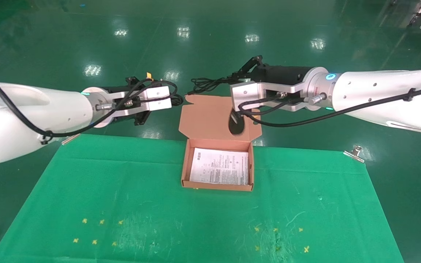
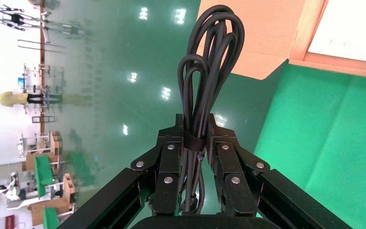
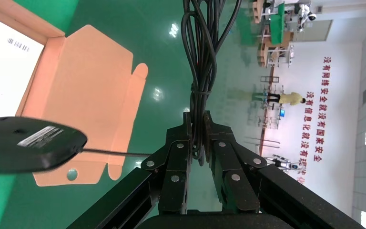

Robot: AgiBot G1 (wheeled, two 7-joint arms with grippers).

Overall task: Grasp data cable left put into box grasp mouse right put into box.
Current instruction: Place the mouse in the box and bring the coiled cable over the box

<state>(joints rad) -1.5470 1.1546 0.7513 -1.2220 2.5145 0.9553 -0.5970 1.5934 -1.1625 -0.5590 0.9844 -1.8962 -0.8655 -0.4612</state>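
1. Jaws of the left gripper point(image 2: 194, 138) clamp the data cable point(image 2: 209, 62) bundle, held in the air beside the box point(image 1: 185, 164), so it stays looped.
2. Right gripper point(image 3: 198, 138) pinches the cord; the mouse point(image 3: 28, 150) dangles over the lid flap point(image 1: 207, 117).

The head view looks forward and down from above onto the green-covered counter point(image 1: 203, 219), taking in both arms. Each wrist view looks out close along its own jaws. All three views share the box point(image 1: 217, 166) and its open lid flap.
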